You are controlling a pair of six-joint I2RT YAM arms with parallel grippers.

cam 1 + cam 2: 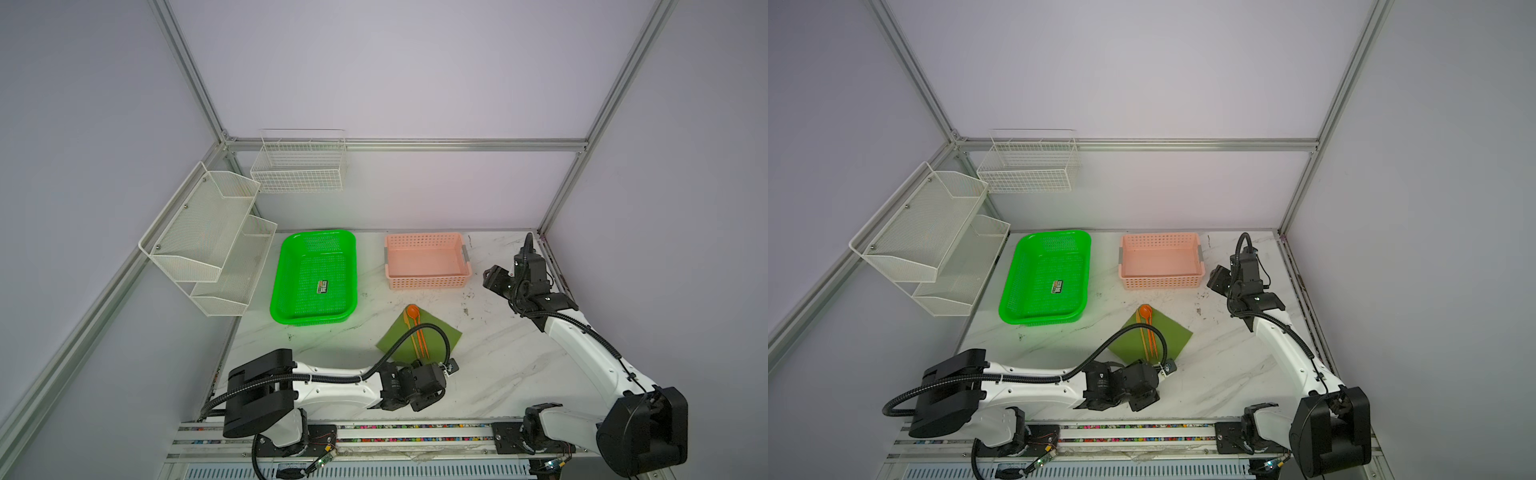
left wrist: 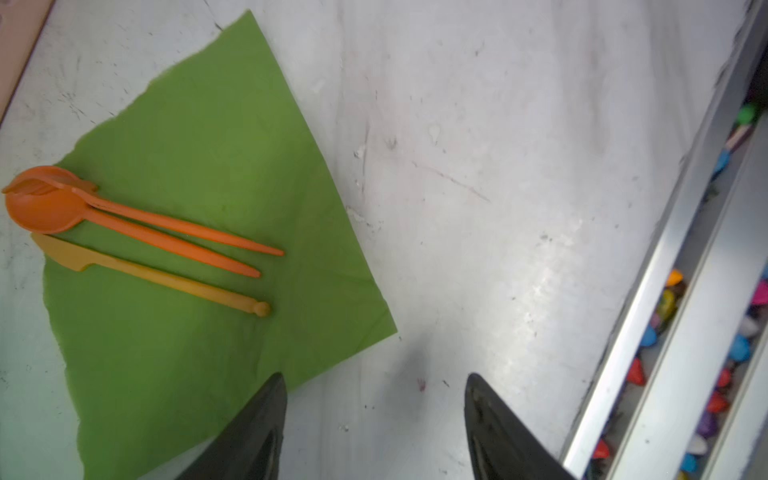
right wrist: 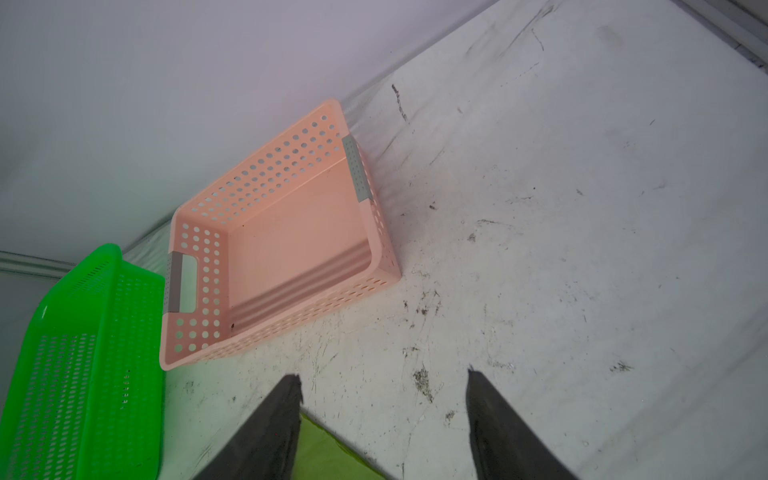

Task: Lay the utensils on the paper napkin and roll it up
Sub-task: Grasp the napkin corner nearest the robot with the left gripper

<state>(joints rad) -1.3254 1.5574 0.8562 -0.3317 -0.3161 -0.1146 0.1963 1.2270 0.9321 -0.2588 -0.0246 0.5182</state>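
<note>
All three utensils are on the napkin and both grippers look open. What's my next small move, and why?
Probably lower the left gripper onto the napkin edge beside it and pinch there to start the roll. The utensils lie together on the napkin, the gripper is open and empty, and one finger overlaps that edge.

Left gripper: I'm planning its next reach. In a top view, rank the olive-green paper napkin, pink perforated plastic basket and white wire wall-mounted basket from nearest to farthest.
1. Olive-green paper napkin: right beside the left gripper, mid-scene.
2. Pink perforated plastic basket: farther back, behind the napkin.
3. White wire basket: farthest, mounted high at back left.
</note>
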